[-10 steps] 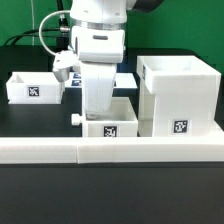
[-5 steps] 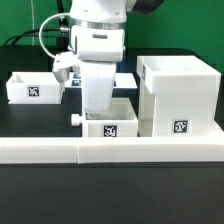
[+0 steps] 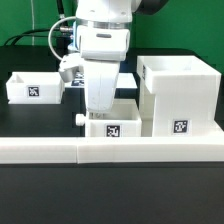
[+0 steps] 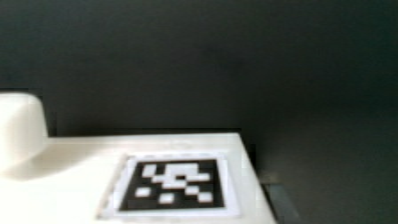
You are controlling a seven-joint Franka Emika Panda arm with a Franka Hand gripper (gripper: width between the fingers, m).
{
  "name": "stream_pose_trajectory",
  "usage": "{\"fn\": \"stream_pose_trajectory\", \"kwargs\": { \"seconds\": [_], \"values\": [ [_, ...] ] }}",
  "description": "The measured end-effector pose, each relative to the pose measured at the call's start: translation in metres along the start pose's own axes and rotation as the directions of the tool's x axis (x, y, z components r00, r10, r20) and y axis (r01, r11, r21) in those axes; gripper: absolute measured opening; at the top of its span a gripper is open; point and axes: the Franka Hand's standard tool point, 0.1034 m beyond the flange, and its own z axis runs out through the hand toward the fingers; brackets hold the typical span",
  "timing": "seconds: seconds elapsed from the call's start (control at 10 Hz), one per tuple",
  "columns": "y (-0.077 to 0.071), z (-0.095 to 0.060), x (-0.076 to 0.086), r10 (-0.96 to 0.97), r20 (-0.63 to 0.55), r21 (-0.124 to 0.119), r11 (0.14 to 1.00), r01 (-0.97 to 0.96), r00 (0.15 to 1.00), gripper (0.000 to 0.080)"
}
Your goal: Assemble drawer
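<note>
The drawer lies in three white plastic parts on the black table (image 3: 30,190). The housing (image 3: 175,85), a tall open-topped box, stands at the exterior view's right, with a black-and-white square tag (image 3: 181,127) low on its facing side. Close beside it, toward the exterior view's left, sits the middle tray (image 3: 112,127). It is a small shallow open box with its own tag on the face and a small round knob (image 3: 78,118) jutting from the side away from the housing. The second tray (image 3: 35,88), of the same shape and also tagged, stands well apart at the exterior view's left, farther back. A long low white wall strip (image 3: 110,150) runs in front of the housing and the middle tray. The gripper (image 3: 100,110) hangs straight down over the middle tray. Its fingertips are hidden behind the tray's rim, so I cannot tell whether the jaws are spread or closed. The wrist view is blurred: it shows a flat white surface bearing a tag, probably the middle tray, against the dark table, with a rounded white shape (image 4: 18,135) at its edge.
</note>
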Motion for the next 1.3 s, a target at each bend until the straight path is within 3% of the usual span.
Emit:
{"fn": "stream_pose_trajectory", "kwargs": {
  "seconds": [0.6, 0.9, 1.3],
  "values": [
    [0.004, -0.001, 0.007, 0.006, -0.004, 0.007, 1.0, -0.006, 1.0, 0.0042],
    [0.005, -0.001, 0.011, 0.005, -0.008, -0.006, 1.0, -0.005, 1.0, 0.0042],
    [0.005, -0.001, 0.014, 0.005, -0.003, -0.004, 1.0, -0.005, 1.0, 0.0042]
  ]
}}
